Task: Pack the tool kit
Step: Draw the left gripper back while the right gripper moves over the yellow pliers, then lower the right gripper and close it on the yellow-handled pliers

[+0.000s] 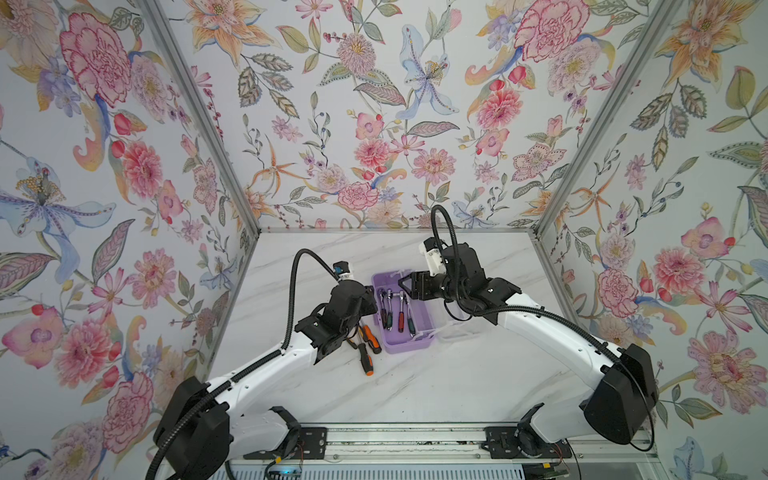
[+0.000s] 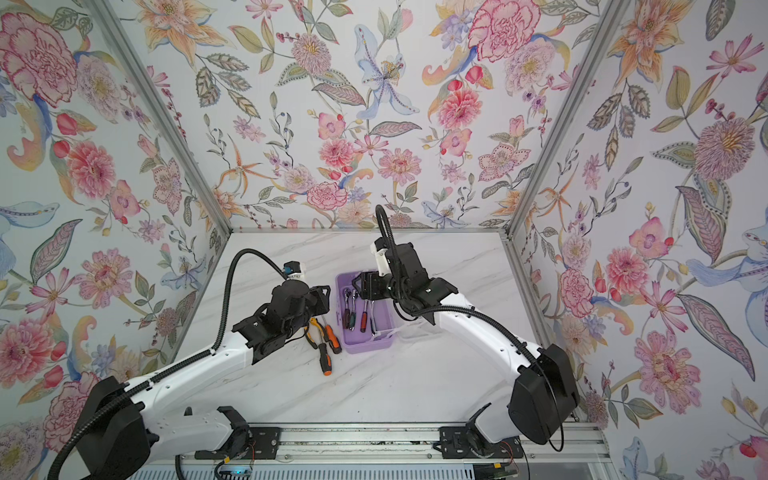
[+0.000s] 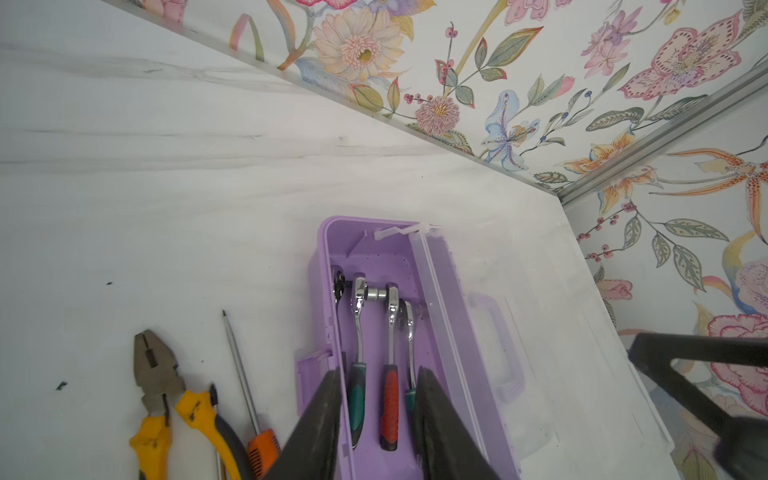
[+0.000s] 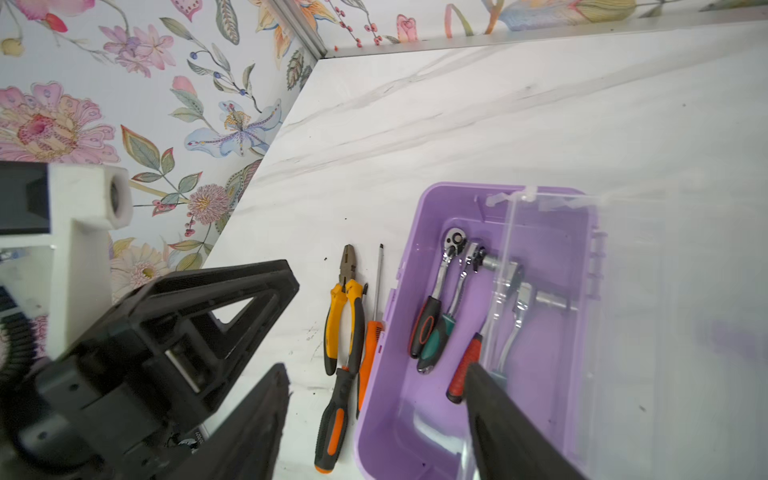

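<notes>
Lilac, orange and chrome on white marble, among flowers

The small rectangular lilac plastic box (image 1: pixel 409 345) has a clear lid (image 4: pixel 623 332) and a purple C-shaped handle (image 3: pixel 513 349); its chrome ratchets (image 3: pixel 390 332) wear red, teal and black grips. At its eight o'clock in both top views lie grey steel pliers (image 3: pixel 156 374) with yellow-and-black handles and orange-and-black screwdrivers (image 1: pixel 366 365). The tabletop (image 1: pixel 415 395) is white marble, faintly grey-veined; the wallpapered walls (image 1: pixel 374 104) bloom pink, orange and blue, with green leaves.

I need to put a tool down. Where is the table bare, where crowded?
Bare table: in front of the lilac box to the rail, and behind it to the back wall. Crowded: left of the box, with pliers and screwdrivers; its clear lid lies on the right.
</notes>
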